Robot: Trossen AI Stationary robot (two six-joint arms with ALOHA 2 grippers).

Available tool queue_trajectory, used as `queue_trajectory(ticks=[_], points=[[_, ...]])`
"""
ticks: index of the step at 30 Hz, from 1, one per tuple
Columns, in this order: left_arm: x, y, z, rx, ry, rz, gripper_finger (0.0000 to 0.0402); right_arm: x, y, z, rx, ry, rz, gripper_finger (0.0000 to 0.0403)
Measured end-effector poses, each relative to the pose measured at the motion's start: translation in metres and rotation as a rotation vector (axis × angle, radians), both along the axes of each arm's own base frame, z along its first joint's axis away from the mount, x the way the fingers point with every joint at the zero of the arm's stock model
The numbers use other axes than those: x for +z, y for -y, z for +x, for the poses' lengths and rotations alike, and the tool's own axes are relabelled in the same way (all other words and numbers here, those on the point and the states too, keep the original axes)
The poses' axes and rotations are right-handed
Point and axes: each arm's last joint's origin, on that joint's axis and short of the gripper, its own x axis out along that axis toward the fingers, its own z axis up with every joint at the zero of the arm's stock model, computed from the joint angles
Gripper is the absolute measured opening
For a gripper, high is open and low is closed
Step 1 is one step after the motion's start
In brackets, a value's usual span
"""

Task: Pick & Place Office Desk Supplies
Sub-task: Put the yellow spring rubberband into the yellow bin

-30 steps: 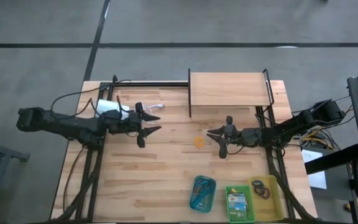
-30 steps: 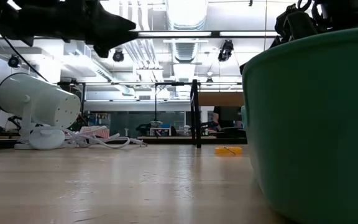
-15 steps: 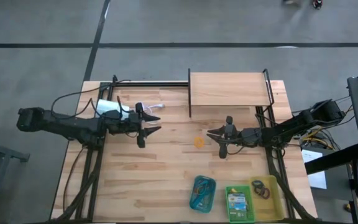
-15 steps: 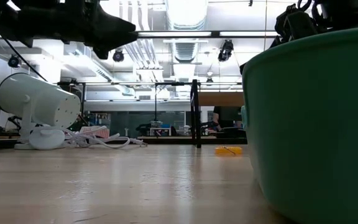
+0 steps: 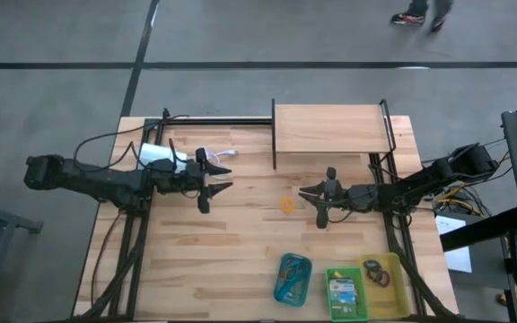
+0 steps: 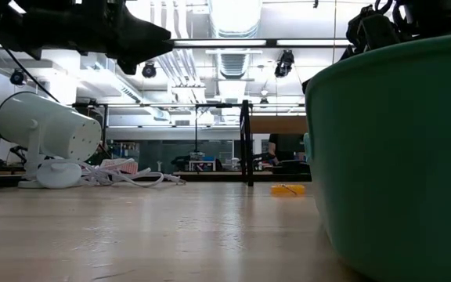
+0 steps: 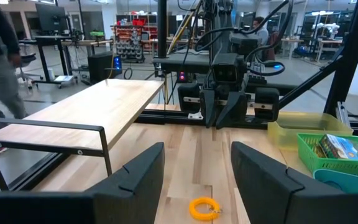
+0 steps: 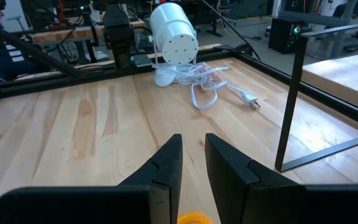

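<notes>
A small orange loop (image 5: 287, 205) lies flat on the wooden table between my two grippers; it also shows as the orange loop (image 7: 204, 208) and the orange loop (image 8: 194, 218) in the wrist views. My left gripper (image 5: 225, 178) hovers level to its left, part open and holding nothing. My right gripper (image 5: 303, 191) hovers just right of the loop, its fingers a narrow gap apart with nothing between them. A crayon box (image 5: 342, 291) lies in the green tray (image 5: 332, 309). Dark loops (image 5: 377, 274) lie in the yellow tray (image 5: 393, 301).
A teal tray (image 5: 281, 292) stands at the table's near edge, filling the low view's right as the teal tray (image 6: 398, 157). A white lamp (image 5: 160, 154) with its cord (image 8: 207, 87) sits at far left. A raised wooden shelf (image 5: 330, 130) stands at the far right.
</notes>
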Motion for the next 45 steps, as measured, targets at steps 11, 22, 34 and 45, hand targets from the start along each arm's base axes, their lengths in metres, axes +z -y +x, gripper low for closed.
queue_trajectory(ticks=[11, 22, 34, 45], points=[[0.0, 0.0, 0.0, 0.0, -0.001, 0.0, 0.0189, 0.0, 0.0, 0.0, 0.0, 0.0, 0.0, 0.0068], [0.0, 0.0, 0.0, 0.0, -0.006, 0.0, 0.0189, 0.0, 0.0, 0.0, -0.005, -0.001, -0.007, 0.0068], [-0.011, 0.0, -0.001, 0.0, -0.107, -0.004, 0.0189, 0.0, 0.0, 0.0, -0.006, 0.001, -0.003, 0.0068], [-0.02, 0.0, -0.003, 0.0, -0.202, -0.007, 0.0191, 0.0, 0.0, 0.0, -0.007, 0.001, 0.0, 0.0068]])
